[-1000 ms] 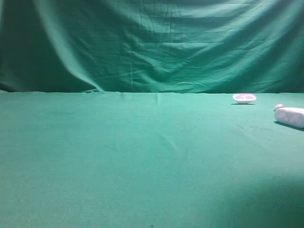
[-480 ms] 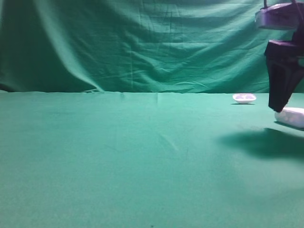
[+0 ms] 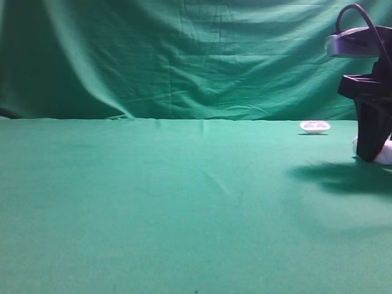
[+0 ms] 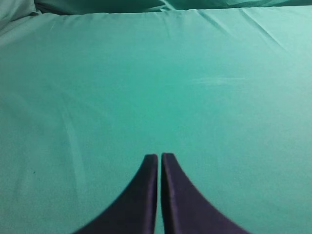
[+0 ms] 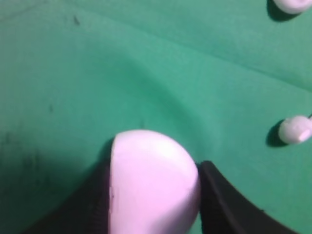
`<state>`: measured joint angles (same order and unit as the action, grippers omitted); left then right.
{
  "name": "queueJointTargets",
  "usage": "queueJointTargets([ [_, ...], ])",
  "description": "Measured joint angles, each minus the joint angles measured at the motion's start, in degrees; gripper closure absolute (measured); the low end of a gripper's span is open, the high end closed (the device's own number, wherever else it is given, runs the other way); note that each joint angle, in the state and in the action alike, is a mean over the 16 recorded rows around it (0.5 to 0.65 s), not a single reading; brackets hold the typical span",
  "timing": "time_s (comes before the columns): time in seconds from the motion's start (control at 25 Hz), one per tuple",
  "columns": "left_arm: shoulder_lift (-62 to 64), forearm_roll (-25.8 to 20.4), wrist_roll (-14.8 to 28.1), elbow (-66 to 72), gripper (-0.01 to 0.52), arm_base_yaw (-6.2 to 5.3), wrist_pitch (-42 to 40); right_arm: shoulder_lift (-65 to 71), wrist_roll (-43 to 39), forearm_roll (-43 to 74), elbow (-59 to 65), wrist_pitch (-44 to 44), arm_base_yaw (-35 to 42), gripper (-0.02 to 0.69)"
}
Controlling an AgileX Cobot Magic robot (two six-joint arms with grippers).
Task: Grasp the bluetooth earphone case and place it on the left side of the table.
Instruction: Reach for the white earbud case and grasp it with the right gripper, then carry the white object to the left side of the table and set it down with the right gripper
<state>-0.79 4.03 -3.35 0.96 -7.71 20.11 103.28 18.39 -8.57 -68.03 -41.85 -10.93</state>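
The white bluetooth earphone case lies on the green table at the far right. In the exterior view only a sliver of the case shows behind my right gripper. In the right wrist view the right gripper has come down around the case, with one dark finger against each side, closed on it. My left gripper is shut and empty over bare green cloth; it is out of the exterior view.
A shallow white dish sits at the back right, also at the top corner of the right wrist view. A tiny white blob lies just beyond the case. A green backdrop hangs behind the table.
My right arm entered from the upper right and came down over the case. Its fingers now hold the case's sides. The case has stayed on the cloth.
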Motion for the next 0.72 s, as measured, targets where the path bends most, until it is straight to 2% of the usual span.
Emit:
queueJointTargets([
  [0.32,0.0,0.0,0.0,0.0,0.514,0.00,0.0,4.1,0.8,-7.2,-18.8,-6.3,-7.1,0.336],
  [0.72,0.0,0.0,0.0,0.0,0.514,0.00,0.0,21.8,2.7,-10.6,-43.9,-5.0,-23.5,0.336],
])
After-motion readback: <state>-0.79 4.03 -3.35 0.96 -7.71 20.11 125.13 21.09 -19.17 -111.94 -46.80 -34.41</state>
